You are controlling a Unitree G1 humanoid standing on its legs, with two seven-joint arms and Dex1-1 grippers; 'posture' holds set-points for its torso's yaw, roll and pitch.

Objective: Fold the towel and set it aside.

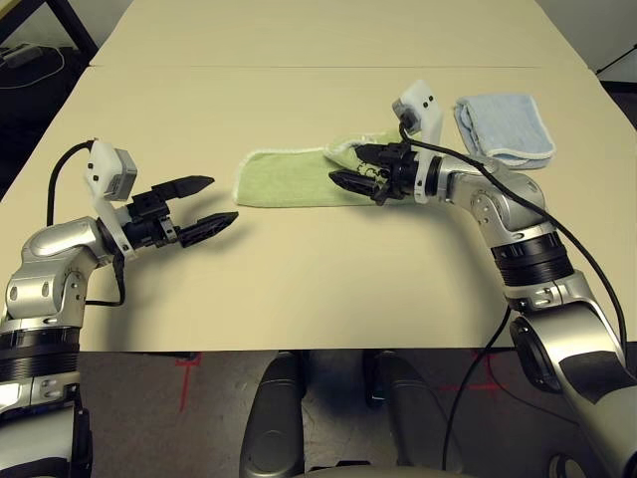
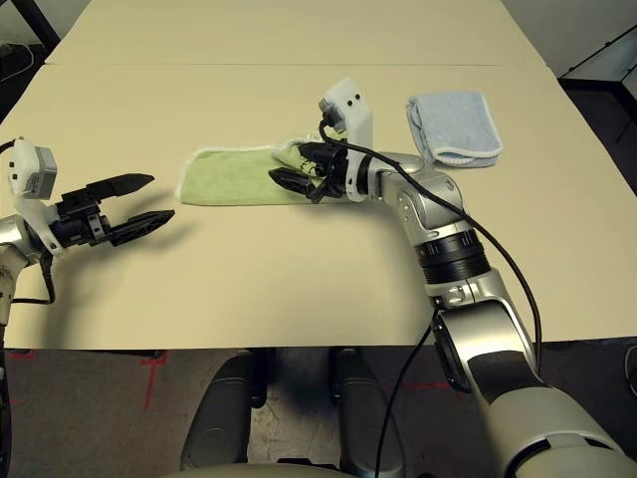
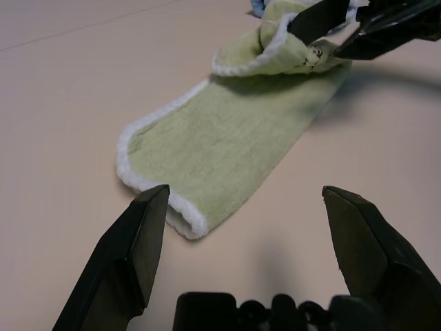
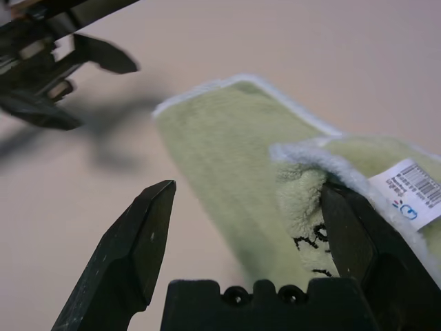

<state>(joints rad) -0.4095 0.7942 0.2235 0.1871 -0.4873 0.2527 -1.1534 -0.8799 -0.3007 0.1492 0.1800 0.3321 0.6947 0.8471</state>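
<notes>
Partly, right pincer [image 1: 354,167] hides bunched towel [image 1: 289,179] end, spread wide, gripping nothing; left pincer [image 1: 204,203] wide, empty

A pale worktop [image 2: 299,289] carries a light green towel [image 2: 229,179] lying in a long strip, its right end bunched up. The right gripper [image 2: 292,165] has one finger tucked under the edge of that bunched end, fingers apart. The left gripper [image 2: 149,201], also spread, sits well left of the towel. A folded pale blue towel [image 2: 453,127] lies to the right.

The right gripper [image 1: 356,166] hides the towel's [image 1: 284,179] bunched end.
</notes>
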